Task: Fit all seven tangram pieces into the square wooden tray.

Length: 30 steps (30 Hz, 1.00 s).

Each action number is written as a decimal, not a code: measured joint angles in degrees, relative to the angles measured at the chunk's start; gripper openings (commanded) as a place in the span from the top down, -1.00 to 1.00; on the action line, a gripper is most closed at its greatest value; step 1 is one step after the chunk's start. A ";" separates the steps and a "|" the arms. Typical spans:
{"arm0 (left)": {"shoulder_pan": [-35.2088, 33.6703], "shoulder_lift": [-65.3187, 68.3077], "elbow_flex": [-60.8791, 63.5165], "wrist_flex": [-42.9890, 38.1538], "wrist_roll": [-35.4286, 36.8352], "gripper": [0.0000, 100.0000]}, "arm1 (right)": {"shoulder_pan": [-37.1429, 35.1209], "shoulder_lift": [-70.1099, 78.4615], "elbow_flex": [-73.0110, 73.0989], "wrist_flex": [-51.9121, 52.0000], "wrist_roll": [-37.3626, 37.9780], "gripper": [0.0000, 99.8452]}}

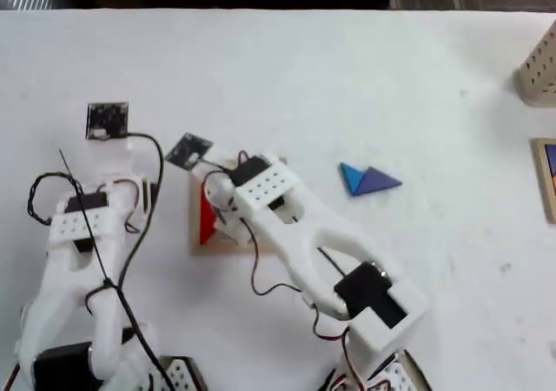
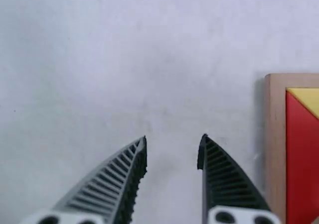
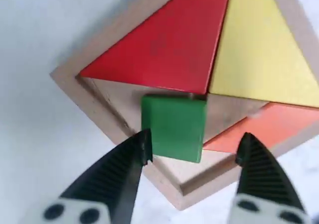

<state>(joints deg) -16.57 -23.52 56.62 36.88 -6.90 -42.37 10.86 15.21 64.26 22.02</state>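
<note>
The right hand (image 3: 195,142) was spread either side of the green square wooden piece (image 3: 173,128), which lay, apparently flat, in the square wooden tray (image 3: 99,113) against the large red triangle (image 3: 164,45), so the sound move was to lift straight clear without dragging it.

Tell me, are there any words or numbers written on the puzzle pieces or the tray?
None: no word, number or sign can be read anywhere.
The green square, red triangle, yellow triangle and wooden tray are plain.
The blue triangle and purple triangle lying on the table are plain too.
</note>
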 measured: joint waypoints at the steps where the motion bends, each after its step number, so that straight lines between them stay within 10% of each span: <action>1: 0.00 0.00 0.00 0.00 0.00 0.65 | 0.00 0.00 0.00 0.00 0.00 0.47; 8: 0.00 0.00 0.00 0.00 0.00 0.65 | 0.00 -2.64 -0.26 4.48 0.00 0.53; 14: 0.00 0.00 0.00 0.00 0.00 0.65 | 0.00 -8.09 -0.26 9.49 0.00 0.96; 30: 0.00 0.00 0.00 0.00 0.00 0.65 | 3.34 -9.14 11.34 -0.35 0.00 0.96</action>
<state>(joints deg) -16.57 -23.52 56.62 36.88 -6.90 -39.03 1.71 26.55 63.91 22.02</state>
